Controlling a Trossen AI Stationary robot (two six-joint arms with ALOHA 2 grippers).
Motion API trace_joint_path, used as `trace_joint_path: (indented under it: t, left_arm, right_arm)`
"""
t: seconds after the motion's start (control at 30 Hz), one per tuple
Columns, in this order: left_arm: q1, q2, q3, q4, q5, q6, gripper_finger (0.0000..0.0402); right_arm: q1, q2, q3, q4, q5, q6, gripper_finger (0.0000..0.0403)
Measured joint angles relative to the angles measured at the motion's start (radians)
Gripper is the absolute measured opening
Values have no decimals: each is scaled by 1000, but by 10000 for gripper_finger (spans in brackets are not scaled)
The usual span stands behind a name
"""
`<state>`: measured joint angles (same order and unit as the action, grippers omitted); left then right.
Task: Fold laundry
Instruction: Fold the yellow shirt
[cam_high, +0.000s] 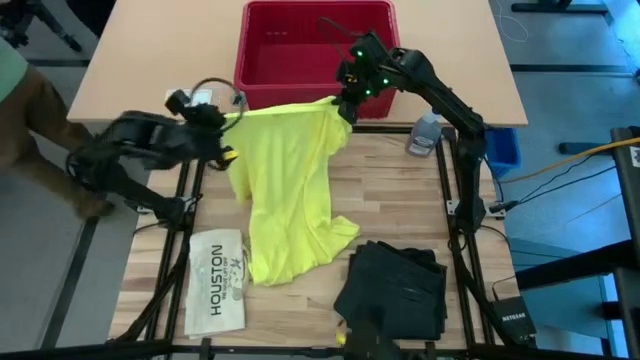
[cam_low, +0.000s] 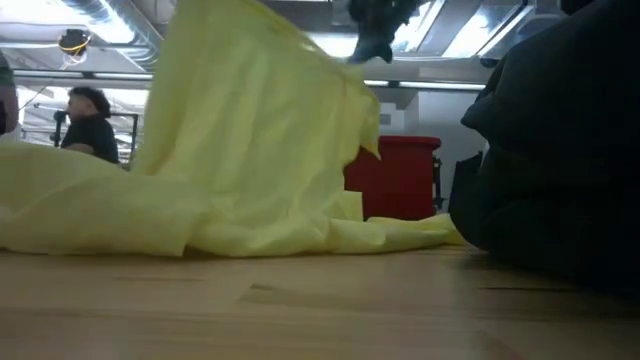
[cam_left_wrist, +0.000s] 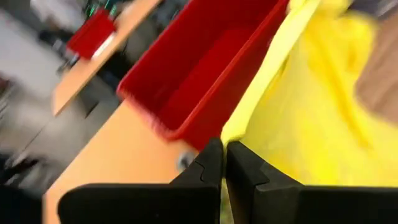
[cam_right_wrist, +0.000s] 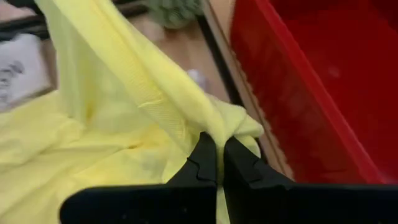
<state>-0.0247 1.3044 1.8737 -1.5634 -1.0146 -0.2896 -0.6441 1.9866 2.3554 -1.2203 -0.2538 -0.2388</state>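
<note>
The yellow T-shirt (cam_high: 290, 190) is held up between the two grippers, its top edge stretched taut from one to the other. The right gripper (cam_high: 345, 106) is closed on one upper corner of the shirt, the cloth bunched and pinched between its fingers (cam_right_wrist: 204, 158). The left gripper (cam_high: 226, 122) is closed on the opposite corner, a narrow strip of yellow fabric being seen in the slit between its fingers (cam_left_wrist: 208, 168). From both grips the shirt hangs down and away, and its lower part is spread on the wooden table (cam_high: 400, 200) below the grippers. The red basket (cam_high: 300, 40) stands just behind the right gripper, close beside the held edge. The dark trousers (cam_high: 395, 290) lie folded well apart from both grippers, near the shirt's hem. The flat white item printed "HOUSTON" (cam_high: 216, 280) lies below the left gripper, just beside the shirt's lower edge.
</note>
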Motion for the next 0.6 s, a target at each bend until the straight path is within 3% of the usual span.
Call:
trace_joint_path:
  t: [0.13, 0.33, 0.6]
  left_arm:
    - [152, 2, -134, 76, 44, 15, 0]
    - [340, 2, -305, 380, 135, 221, 0]
    - [585, 2, -462, 626, 363, 321, 0]
  right_arm:
    - [-62, 38, 0, 8, -19, -16, 0]
    - [-118, 114, 0, 6, -22, -33, 0]
    - [-149, 207, -1, 32, 11, -35, 0]
